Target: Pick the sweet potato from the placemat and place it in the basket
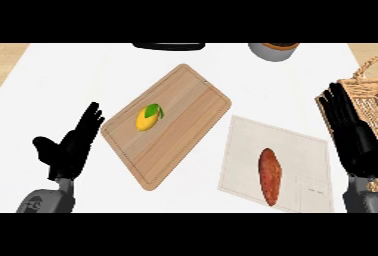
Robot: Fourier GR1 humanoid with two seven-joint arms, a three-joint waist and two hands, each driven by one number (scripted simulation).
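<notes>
A reddish-brown sweet potato (pixel 270 175) lies lengthwise on a pale placemat (pixel 244 150) at the lower right of the counter. A wicker basket (pixel 363 90) stands at the right edge, partly cut off by the view. My right hand (pixel 351 132) is open with fingers straight, held upright to the right of the placemat, in front of the basket's near side. It is apart from the sweet potato. My left hand (pixel 72 145) rests open at the lower left, fingers up, holding nothing.
A wooden cutting board (pixel 188 100) lies diagonally at the centre with a yellow lemon with a green leaf (pixel 148 119) on it. A grey bowl-like pot (pixel 274 50) and a dark object (pixel 168 45) sit at the far edge.
</notes>
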